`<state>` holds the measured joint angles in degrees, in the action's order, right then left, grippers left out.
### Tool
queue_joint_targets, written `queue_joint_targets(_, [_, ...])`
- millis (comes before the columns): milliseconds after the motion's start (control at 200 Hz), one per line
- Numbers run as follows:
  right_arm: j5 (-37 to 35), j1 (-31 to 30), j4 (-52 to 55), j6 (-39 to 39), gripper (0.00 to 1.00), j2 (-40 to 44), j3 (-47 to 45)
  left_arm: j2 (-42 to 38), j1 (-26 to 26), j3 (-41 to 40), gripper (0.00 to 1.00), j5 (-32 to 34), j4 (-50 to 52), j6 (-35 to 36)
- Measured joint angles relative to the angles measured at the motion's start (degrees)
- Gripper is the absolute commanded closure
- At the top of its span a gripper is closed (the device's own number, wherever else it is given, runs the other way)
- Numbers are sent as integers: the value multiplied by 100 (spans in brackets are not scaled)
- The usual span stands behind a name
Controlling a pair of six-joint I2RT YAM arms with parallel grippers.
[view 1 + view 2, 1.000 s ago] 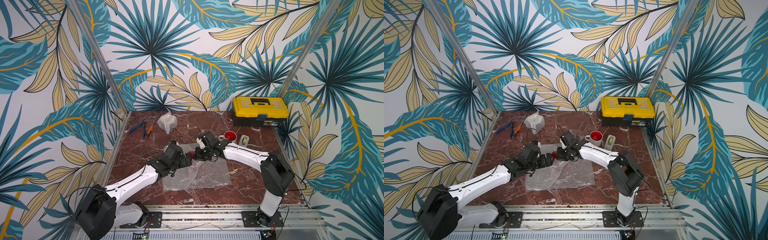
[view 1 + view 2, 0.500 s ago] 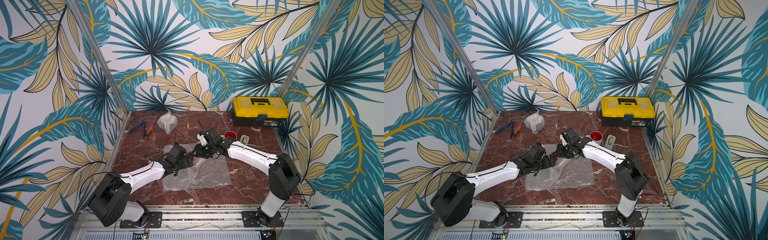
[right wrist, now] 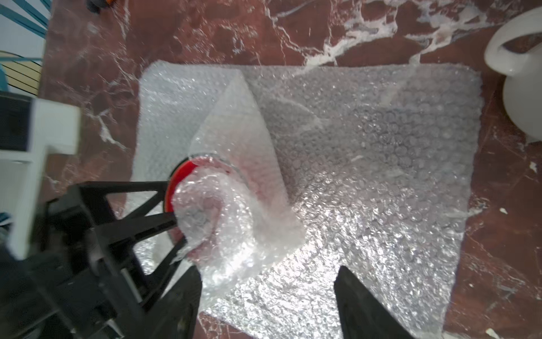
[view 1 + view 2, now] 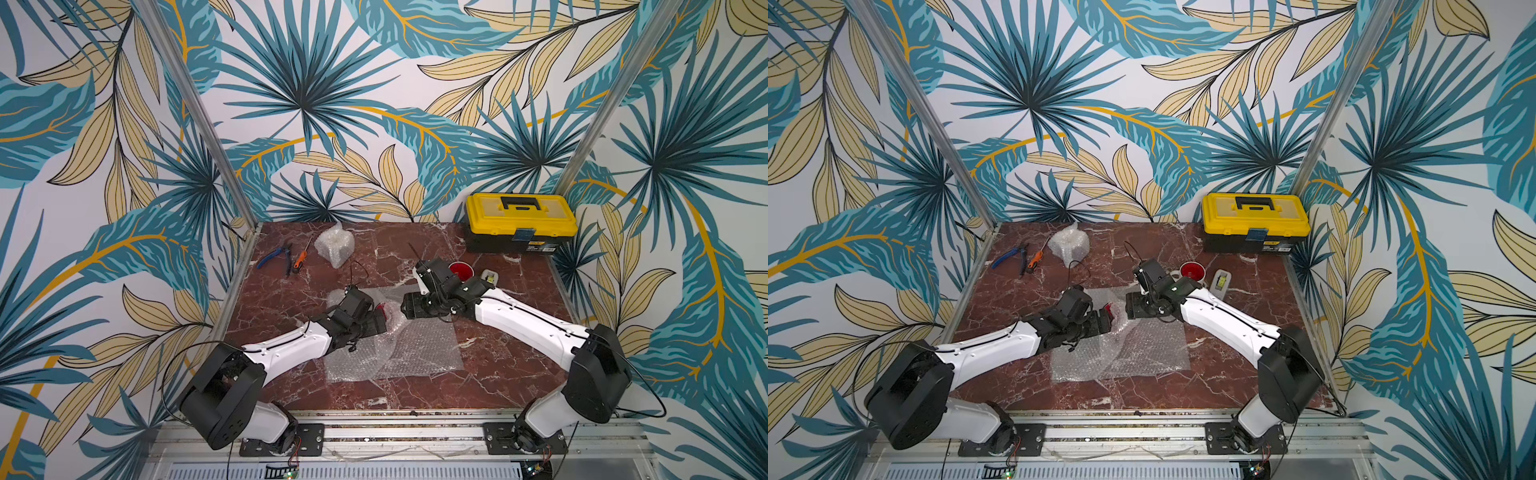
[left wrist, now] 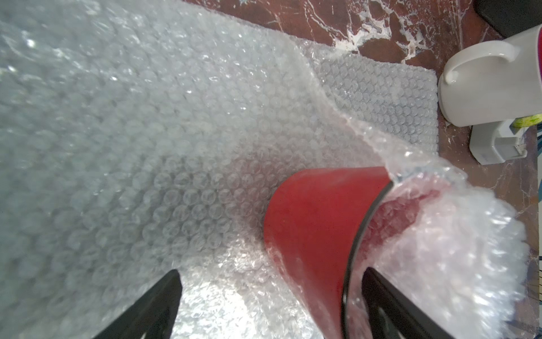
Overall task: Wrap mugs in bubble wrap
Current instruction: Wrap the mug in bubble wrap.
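A red mug [image 4: 381,309] [image 5: 316,220] stands upright on a square sheet of bubble wrap [image 4: 415,349] [image 3: 381,146]. One corner of the sheet is folded over it and stuffed into its mouth. My left gripper [image 4: 380,320] [image 5: 271,273] is open. One finger is inside the mouth against the wrap and the other is outside the wall. My right gripper [image 4: 403,309] [image 3: 268,270] is open just above and to the right of the mug's mouth, holding nothing. A white mug with red inside [image 4: 461,270] [image 5: 484,88] stands upright behind the sheet.
A small grey tape dispenser [image 4: 490,276] sits right of the white mug. A yellow toolbox [image 4: 519,222] is at the back right. A crumpled bundle of bubble wrap [image 4: 334,247], blue pliers [image 4: 274,257] and an orange screwdriver [image 4: 300,259] lie at the back left.
My right gripper has opened and let go of the bubble wrap tucked into the red mug. My left arm's elbow has swung lower, while its gripper stays at the mug.
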<state>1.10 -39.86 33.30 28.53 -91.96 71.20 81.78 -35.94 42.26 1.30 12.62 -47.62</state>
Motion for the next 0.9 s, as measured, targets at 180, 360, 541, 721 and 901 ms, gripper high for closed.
queue_joint_targets(180, [20, 0, 52, -96, 25, -553, 179, 0, 0, 0, 4, 0, 2, -20])
queue_joint_targets(360, [66, 0, 114, -122, 25, -1064, 560, -7, 0, 2, 4, 11, 2, -39])
queue_joint_targets(541, [55, -22, 155, -116, 25, -1484, 723, -225, 24, 2, 4, 122, 168, -37])
queue_joint_targets(721, [13, -59, 173, -94, 25, -1722, 785, -796, 96, 0, 0, 411, 595, -76])
queue_joint_targets(901, [13, -74, 247, -52, 25, -1862, 861, -1381, 114, 0, 8, 793, 1574, -352])
